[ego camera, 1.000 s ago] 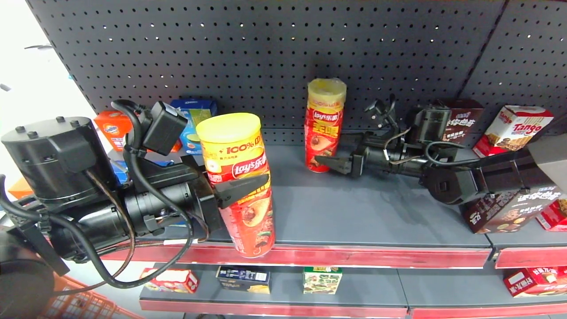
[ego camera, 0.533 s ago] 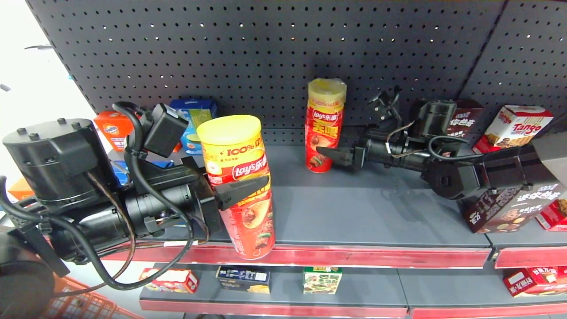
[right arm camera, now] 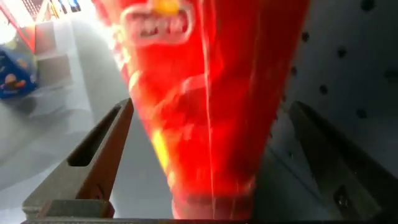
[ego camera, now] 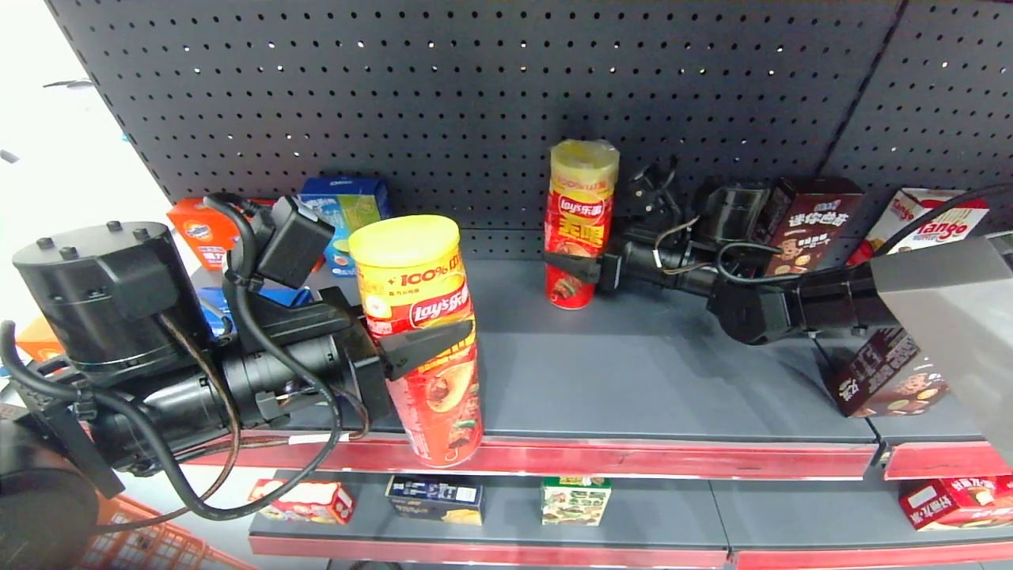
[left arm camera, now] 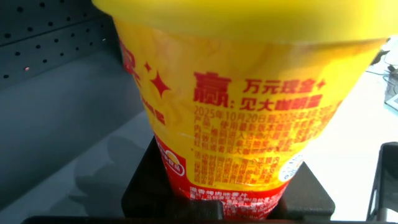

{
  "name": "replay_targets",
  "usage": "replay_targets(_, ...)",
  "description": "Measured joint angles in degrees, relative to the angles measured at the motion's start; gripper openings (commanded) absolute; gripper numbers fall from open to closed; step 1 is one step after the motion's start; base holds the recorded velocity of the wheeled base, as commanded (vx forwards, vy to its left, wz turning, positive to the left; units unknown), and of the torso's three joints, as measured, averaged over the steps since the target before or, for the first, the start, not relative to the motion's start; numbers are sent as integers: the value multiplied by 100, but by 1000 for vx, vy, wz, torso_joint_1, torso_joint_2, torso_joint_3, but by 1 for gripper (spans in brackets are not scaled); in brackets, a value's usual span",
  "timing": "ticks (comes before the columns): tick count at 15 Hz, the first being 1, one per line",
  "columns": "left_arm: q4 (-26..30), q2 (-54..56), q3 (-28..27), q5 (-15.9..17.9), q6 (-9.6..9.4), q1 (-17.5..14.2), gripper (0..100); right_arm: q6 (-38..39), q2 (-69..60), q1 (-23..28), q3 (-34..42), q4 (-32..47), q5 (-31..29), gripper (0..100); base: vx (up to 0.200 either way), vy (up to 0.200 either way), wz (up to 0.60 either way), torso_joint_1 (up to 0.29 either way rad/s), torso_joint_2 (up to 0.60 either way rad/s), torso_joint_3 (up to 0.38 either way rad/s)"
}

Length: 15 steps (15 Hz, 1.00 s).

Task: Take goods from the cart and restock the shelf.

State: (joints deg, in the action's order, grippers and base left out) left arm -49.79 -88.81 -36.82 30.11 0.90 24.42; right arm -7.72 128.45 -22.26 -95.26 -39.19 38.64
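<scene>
My left gripper (ego camera: 419,339) is shut on a tall chip can (ego camera: 415,340) with a yellow lid and red body, held upright over the shelf's front edge (ego camera: 633,457). The left wrist view shows the held can (left arm camera: 249,112) close up. A second chip can (ego camera: 580,222) stands upright at the back of the grey shelf (ego camera: 633,372), against the pegboard. My right gripper (ego camera: 571,267) is open around its lower part. In the right wrist view this can (right arm camera: 211,93) lies between the spread fingers (right arm camera: 93,155), with a gap on each side.
An orange box (ego camera: 202,229) and a blue box (ego camera: 348,206) stand at the back left. Brown boxes (ego camera: 815,218) (ego camera: 886,372) and a white box (ego camera: 926,218) are on the right. Small boxes (ego camera: 575,500) sit on the lower shelf. An orange cart basket (ego camera: 134,538) is at the bottom left.
My right arm has moved left and back, bringing its open fingers around the standing can. The left arm has sunk slightly with its can.
</scene>
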Motion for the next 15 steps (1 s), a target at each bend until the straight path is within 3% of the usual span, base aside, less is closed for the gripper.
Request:
replay_targets(1, -5, 2, 7, 0, -4, -26, 0, 52, 123, -20, -155, 2, 0, 100, 0, 0, 0, 0, 0, 0)
replay_targets(2, -2, 4, 9, 2, -4, -35, 0, 72, 219, -23, -247, 0, 0, 0, 0, 0, 0, 0, 0, 0)
replay_targets(9, -121, -50, 27, 11, 2, -46, 0, 90, 311, -1, -269, 2, 2, 0, 0, 0, 0, 0, 0, 0)
replay_targets(15, -126, -50, 33, 11, -1, -41, 0, 69, -336, -30, 479, -52, 93, 0, 0, 0, 0, 0, 0, 0)
